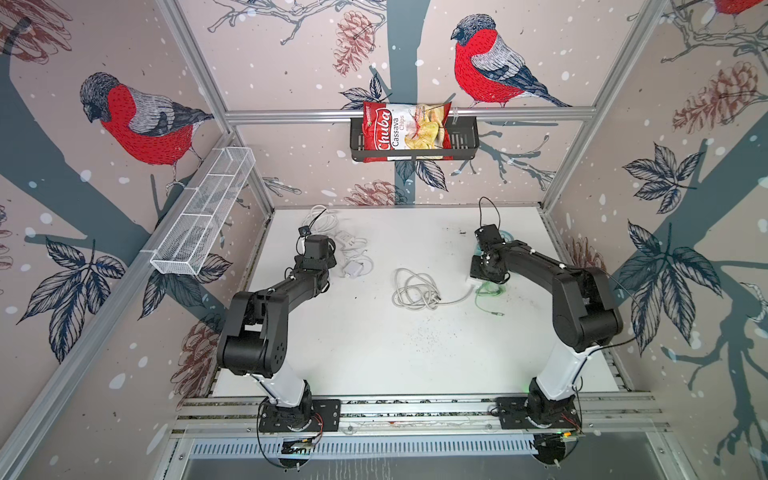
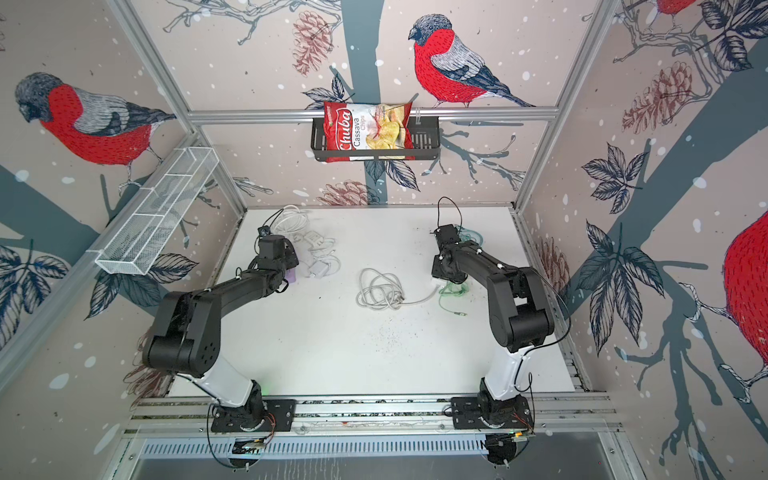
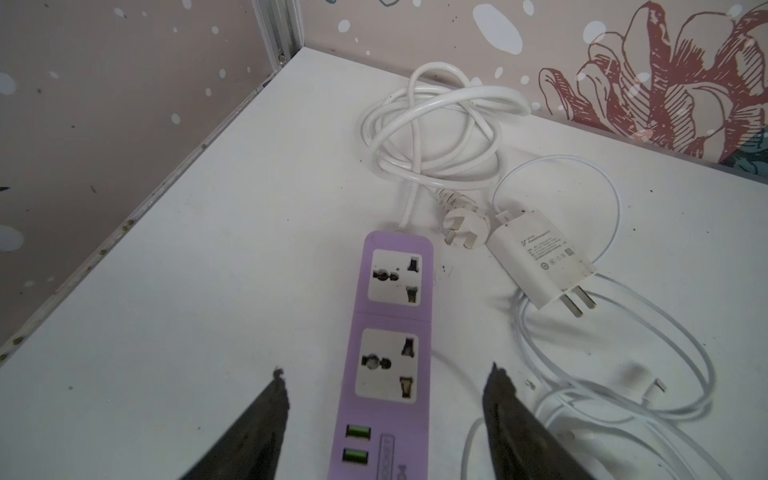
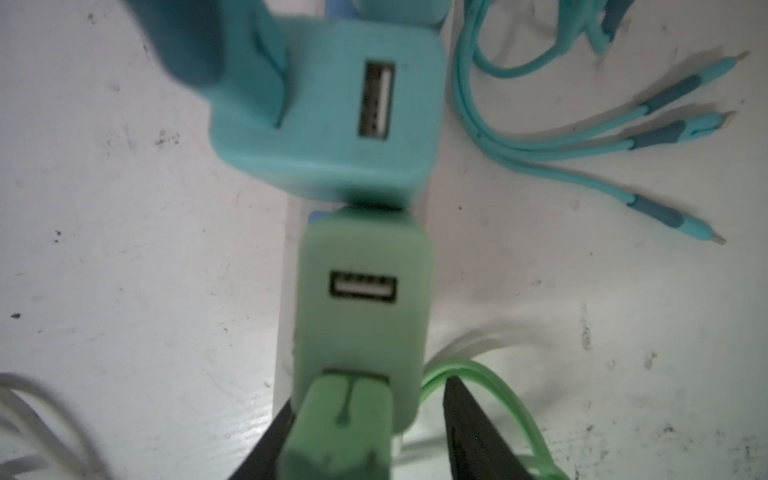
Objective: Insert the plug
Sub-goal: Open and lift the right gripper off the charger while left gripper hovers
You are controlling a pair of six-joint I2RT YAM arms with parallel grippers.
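Left end effector (image 3: 386,374) open, straddling power strip (image 3: 390,316) by left edge of counter (image 1: 374,353). Right end effector (image 4: 370,399) parted, loose around green cable plug (image 4: 345,424) seated in green charger (image 4: 361,324).

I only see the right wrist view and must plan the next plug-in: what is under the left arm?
Observer: The left gripper hangs over a purple plastic power strip, fingers apart on either side.
Operator: Sockets free?
Observer: Both its white sockets are empty.
Operator: Any loose plug nearby?
Observer: A white two-pin charger block lies unplugged beside the strip.
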